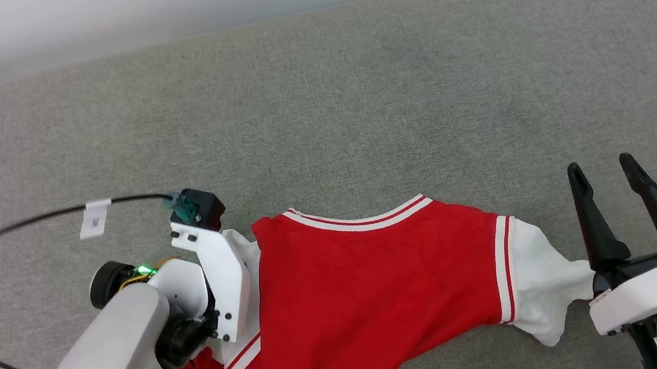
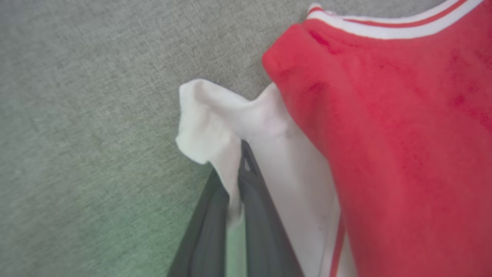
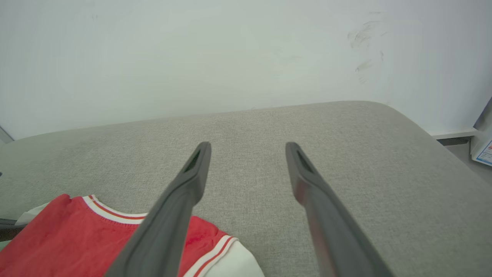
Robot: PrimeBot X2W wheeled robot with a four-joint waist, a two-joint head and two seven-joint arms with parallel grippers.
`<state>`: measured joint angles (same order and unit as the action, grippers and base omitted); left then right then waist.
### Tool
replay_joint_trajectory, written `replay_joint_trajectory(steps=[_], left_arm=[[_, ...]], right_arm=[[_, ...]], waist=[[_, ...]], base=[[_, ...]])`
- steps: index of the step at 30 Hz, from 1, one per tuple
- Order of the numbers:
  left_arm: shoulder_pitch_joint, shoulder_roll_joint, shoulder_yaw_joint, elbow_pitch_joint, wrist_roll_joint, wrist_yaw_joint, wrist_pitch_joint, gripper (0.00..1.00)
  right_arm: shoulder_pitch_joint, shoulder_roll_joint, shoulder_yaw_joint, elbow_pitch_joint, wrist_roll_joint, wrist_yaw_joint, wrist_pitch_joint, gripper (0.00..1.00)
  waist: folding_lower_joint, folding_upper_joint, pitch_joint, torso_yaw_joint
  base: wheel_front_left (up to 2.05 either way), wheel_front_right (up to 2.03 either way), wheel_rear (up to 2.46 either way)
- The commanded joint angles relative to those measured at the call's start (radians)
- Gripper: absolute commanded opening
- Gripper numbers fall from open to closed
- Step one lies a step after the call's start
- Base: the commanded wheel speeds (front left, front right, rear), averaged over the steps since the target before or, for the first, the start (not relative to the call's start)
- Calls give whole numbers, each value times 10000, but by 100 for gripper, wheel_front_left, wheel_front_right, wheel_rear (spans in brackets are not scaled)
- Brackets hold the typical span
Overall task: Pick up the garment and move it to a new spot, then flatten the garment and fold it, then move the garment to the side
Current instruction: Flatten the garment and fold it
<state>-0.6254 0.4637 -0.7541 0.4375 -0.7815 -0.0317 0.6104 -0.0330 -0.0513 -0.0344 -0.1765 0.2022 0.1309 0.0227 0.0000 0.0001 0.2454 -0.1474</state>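
garment [image 1: 371,279]: red, white sleeves, striped trim; lies rumpled on grey fabric surface [image 1: 355,93], neck toward far edge | left gripper [image 2: 240,154]: fingers clenched on one white sleeve, seemingly near its hem (view blurred) | right gripper [image 1: 600,165]: fingers released, spread, just beside other sleeve

The garment [image 1: 367,292] is soft matt cloth, the grey cushion [image 1: 355,93] coarse woven fabric, the right gripper [image 1: 601,166] smooth matt plastic.

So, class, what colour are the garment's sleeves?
The garment's sleeves are white; head view shows them best.
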Motion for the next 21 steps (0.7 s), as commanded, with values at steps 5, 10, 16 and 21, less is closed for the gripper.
replay_joint_trajectory(steps=[5, 10, 16, 21], left_arm=[[529, -36, 441, -72, 402, 749, -1730, 0], [975, 123, 903, -846, 535, 1366, -2946, 0], [1525, 508, 1251, -2302, 659, 1968, -3542, 0], [1788, 779, 1337, -3503, 802, 2369, -3541, 0]], right_arm=[[225, 18, -345, 224, 404, -3, 351, 100], [458, 17, -1043, 699, 603, -3, 1607, 100], [518, -116, -1886, 1578, 984, -3, 4396, 100], [287, -550, -1833, 2096, 1229, -3, 6655, 100]], waist=[[0, -1, -451, 161], [0, -1, -864, 373], [0, -1, -1063, 671], [0, -1, -882, 1002]], base=[[0, 0, 0], [0, 0, 0], [0, 0, 0], [0, 0, 0]])
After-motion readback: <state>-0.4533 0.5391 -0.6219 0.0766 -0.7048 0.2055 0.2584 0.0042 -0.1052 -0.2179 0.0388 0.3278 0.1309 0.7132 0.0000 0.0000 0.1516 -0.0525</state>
